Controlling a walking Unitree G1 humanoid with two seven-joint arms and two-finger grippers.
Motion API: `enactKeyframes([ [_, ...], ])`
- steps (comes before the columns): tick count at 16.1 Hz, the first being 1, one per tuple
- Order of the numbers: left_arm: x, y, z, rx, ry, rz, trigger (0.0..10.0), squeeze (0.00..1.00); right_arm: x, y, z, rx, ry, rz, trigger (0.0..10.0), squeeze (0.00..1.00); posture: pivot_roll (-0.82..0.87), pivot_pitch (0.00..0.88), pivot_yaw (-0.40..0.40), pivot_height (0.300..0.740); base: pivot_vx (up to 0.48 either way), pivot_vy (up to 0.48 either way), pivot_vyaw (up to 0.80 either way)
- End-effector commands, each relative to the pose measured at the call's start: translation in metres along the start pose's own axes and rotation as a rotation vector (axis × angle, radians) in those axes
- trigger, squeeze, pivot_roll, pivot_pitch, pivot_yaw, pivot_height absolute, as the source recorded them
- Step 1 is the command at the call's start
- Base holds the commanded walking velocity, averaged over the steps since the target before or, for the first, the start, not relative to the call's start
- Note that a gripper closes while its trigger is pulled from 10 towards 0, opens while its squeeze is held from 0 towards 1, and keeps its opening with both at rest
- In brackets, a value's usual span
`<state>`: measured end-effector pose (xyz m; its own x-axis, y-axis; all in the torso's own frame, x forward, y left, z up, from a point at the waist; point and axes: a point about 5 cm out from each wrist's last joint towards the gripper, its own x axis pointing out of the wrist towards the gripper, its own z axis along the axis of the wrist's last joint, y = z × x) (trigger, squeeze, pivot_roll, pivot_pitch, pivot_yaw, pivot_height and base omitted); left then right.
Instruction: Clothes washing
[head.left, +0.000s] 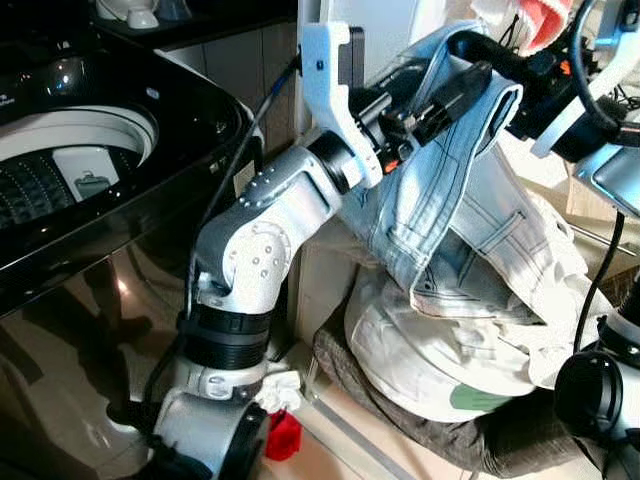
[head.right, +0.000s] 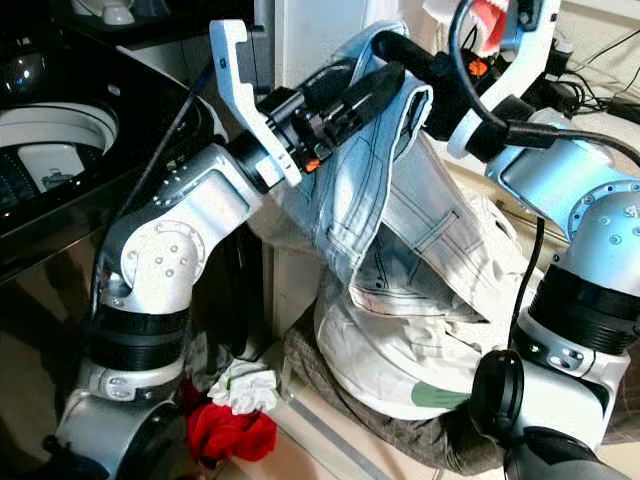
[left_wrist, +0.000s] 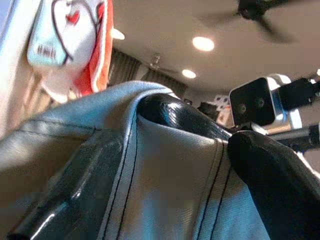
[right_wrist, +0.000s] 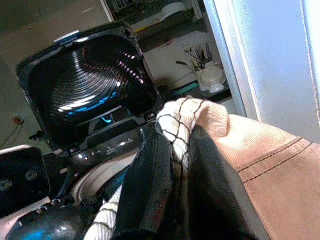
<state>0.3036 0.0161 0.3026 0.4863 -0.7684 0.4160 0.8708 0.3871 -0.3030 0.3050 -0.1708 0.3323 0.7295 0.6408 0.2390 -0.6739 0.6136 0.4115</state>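
Both arms up at chest height, the right one holding a pair of light-blue jeans, the left open around them. Left gripper has its black fingers open around a seamed fold near the top edge; the left wrist view shows denim lying loose between them. Right gripper meets the same bunch from the other side, and in its wrist view the fingers are pressed together on cloth, with a white check-patterned scrap caught in the pinch alongside the tan-looking fabric. The jeans hang well above the laundry pile, a white garment on top and darker fabric beneath, sitting on the floor just right of the washer; the trouser legs drape down and touch or nearly touch the pile. A second grip would probably keep the heavy denim from swinging or slipping out of one pinch. Top-load washing machine is on the robot's left, lid up, white drum rim exposed, so the load goes leftward and over the glossy black rim. Red item and a small white cloth lie on the floor by the washer base. Risk as I read it: trailing legs snagging the pile or the washer edge during the swing.
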Motion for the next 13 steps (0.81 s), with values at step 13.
enactKeyframes([
  [13, -0.005, -0.02, -0.022, -0.265, 0.239, -0.125, 10.0, 0.0, 0.001, -0.004, -0.01, -0.086, 0.063, -0.094, 0.0, 0.0, -0.04, 0.0, -0.08, 0.74, 0.0, 0.0, 0.0],
])
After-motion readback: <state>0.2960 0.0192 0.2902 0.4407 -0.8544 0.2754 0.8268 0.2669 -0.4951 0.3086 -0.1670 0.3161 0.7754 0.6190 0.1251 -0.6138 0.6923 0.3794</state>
